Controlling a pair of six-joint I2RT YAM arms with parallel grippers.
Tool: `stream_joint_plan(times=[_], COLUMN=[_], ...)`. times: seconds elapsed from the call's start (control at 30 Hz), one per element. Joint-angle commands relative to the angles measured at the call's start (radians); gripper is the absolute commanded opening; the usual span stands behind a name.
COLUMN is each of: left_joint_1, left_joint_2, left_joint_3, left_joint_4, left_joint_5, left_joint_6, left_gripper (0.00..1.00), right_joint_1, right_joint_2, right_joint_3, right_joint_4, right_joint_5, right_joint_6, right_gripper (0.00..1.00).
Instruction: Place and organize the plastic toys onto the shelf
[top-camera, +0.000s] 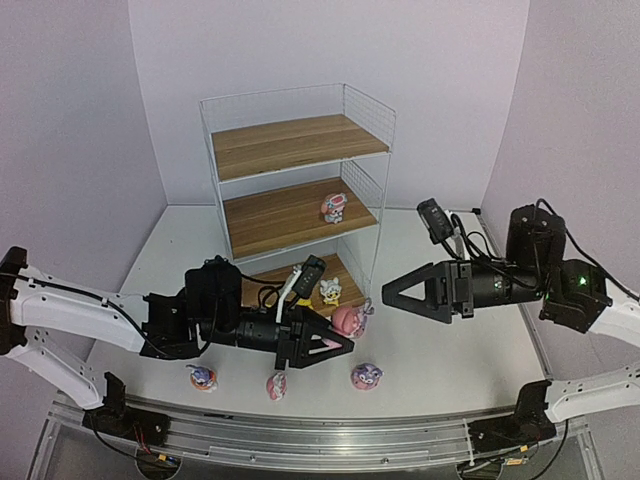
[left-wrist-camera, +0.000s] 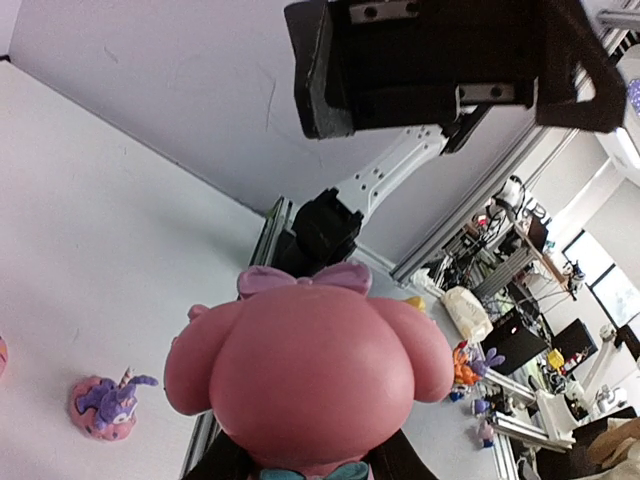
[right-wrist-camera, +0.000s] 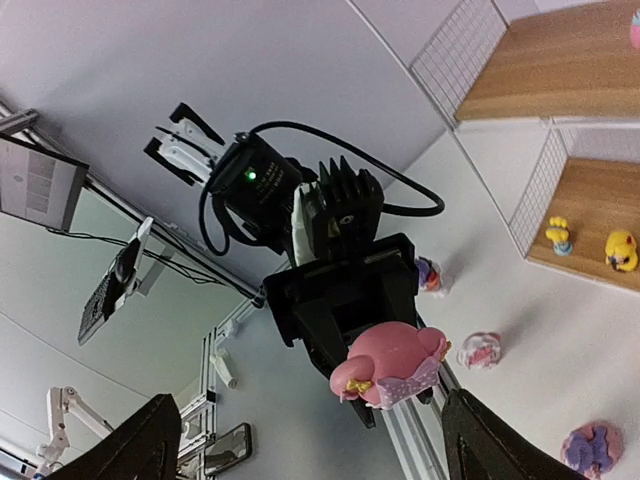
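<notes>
My left gripper (top-camera: 347, 330) is shut on a pink round-headed toy with a lilac bow (top-camera: 347, 320), held well above the table in front of the shelf (top-camera: 290, 145). In the left wrist view the toy (left-wrist-camera: 310, 370) fills the space between my dark fingers (left-wrist-camera: 215, 465). My right gripper (top-camera: 388, 293) stands open a short way to its right, pointing at it, with nothing between its fingers (right-wrist-camera: 480, 440). From the right wrist, the toy (right-wrist-camera: 390, 365) sits in the left gripper (right-wrist-camera: 345, 300). A pink-and-white figure (top-camera: 334, 208) stands on the middle board, a yellow one (top-camera: 330, 292) on the bottom board.
Three more toys lie near the table's front edge: a purple bunny (top-camera: 203, 377), a pink-and-white one (top-camera: 277, 385) and another bunny (top-camera: 366, 376). The metal rail (top-camera: 320, 435) runs just in front of them. The shelf's top board is bare.
</notes>
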Motion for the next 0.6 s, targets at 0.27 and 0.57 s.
stream_joint_plan(times=[0.27,0.57], left_joint_1=[-0.005,-0.004], left_joint_2=[-0.039,-0.026], left_joint_3=[0.031,0.051], left_joint_4=[0.166,0.128], left_joint_5=[-0.078,-0.141], left_joint_6=[-0.024,-0.03], left_gripper=[0.0,0.0], right_joint_1=[0.01,0.017], right_joint_2=[0.14,0.156], right_joint_3=[-0.102,-0.114], right_joint_4=[0.475,0.497], right_joint_5=[-0.038,-0.029], right_joint_6=[-0.071,-0.083], right_gripper=[0.88,0.85])
